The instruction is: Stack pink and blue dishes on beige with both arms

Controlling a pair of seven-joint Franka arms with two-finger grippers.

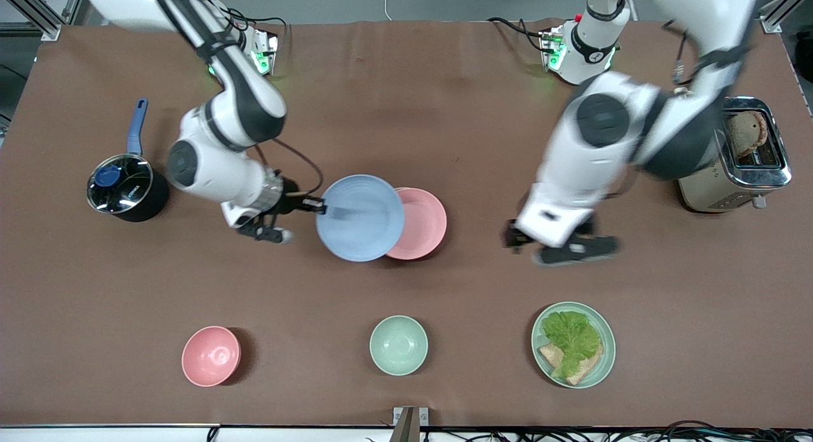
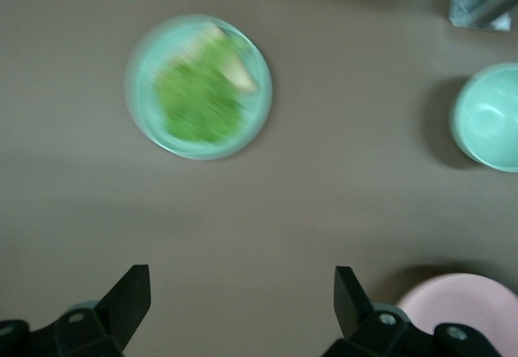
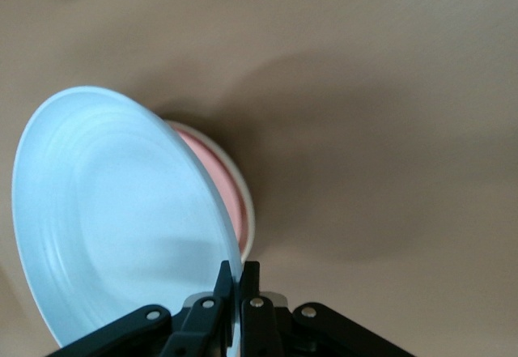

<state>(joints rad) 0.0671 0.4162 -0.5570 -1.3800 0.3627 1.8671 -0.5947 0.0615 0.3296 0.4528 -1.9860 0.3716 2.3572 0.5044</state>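
Right tool [image 1: 315, 205] pinches the rim of the pale blue plate [image 1: 361, 218] at the edge toward the right arm's end, forearm reaching in low, plate held tilted above the pink plate [image 1: 421, 223], overlapping part of it; a cream rim under the pink one shows in the right wrist view [image 3: 250, 219]. Left tool [image 1: 559, 242] hangs over bare brown desk [image 1: 457, 112] toward the left arm's end from the stack, fingers [image 2: 129, 296] spread wide and empty, open room all round. Both plates are shallow, round, matte.

No readable text, labels, brands or numbers on anything in view.
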